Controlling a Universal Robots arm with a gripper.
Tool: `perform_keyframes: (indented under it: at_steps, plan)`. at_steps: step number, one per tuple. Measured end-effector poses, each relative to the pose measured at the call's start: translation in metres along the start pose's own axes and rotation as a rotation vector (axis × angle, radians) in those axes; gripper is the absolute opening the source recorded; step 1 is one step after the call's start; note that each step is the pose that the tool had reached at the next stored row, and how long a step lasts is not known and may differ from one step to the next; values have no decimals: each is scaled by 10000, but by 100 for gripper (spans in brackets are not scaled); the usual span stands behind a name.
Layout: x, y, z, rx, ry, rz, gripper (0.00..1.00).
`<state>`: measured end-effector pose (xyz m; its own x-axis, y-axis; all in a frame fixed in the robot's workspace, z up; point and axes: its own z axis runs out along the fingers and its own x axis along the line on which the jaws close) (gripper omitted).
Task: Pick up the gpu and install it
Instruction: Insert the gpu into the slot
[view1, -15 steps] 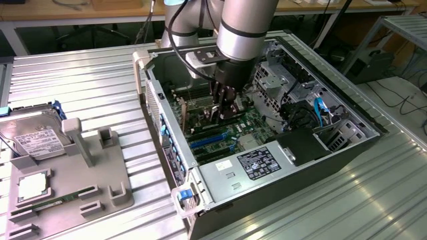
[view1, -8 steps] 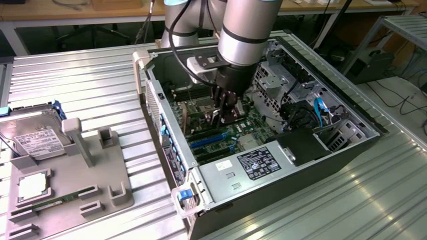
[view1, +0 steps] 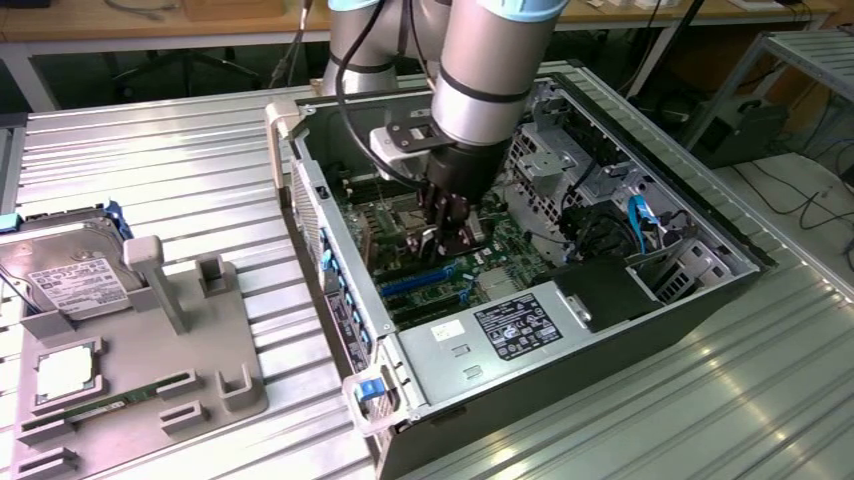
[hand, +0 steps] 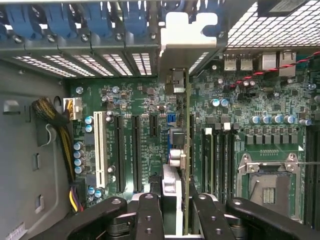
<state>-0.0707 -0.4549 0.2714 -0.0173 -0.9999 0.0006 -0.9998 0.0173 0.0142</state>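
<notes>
The gpu (hand: 187, 150) is standing on its long edge right over the motherboard (hand: 135, 115), and I am looking straight down its thin top edge through the wrist camera. The fingers (hand: 150, 215) are clamping it from both flat sides, one on each face. That is holding the card upright and square to the motherboard, so its lower edge can meet a slot rather than scrape across components.

Its silver end bracket (hand: 187, 35) is sitting at the edge of the motherboard nearest the row of blue retaining clips (hand: 95, 20). I judge this is because that end has to line up with a rear opening there. The card is running parallel to the long black expansion slots (hand: 136, 150) and the white slot (hand: 98, 150), and it is lying between them and the CPU socket (hand: 269, 185). I cannot tell whether its contacts are in a slot or hanging just above one, as the card's own body is hiding that line.

In the exterior view the fingers (view1: 443, 210) are hanging over the middle of the motherboard (view1: 400, 225). The arm is coming in from above, which is letting it clear the power supply (view1: 514, 325) beside the motherboard. Well apart from the motherboard, out on the counter (view1: 174, 170), the grey holder tray (view1: 214, 375) is carrying the hard drive (view1: 67, 280). I am judging the pickup done and the seating in hand.
</notes>
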Motion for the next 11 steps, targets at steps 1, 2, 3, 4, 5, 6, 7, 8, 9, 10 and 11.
perform_keyframes:
  at_steps: [1,2,3,4,5,6,7,8,9,10,11]
  plan:
    - [1,11,18,-1,2,-1,28]
    - [1,20,36,-1,1,-2,28]
    - [1,23,50,-1,1,-1,28]
    - [1,23,63,-2,3,-2,28]
    - [2,23,78,-1,2,-2,28]
    - [1,23,95,4,2,-3,28]
    - [1,27,103,17,1,-1,28]
    - [2,28,112,30,2,-1,28]
    - [2,29,120,40,1,-3,28]
    - [2,31,128,46,1,-2,28]
    - [2,38,135,46,2,-1,28]
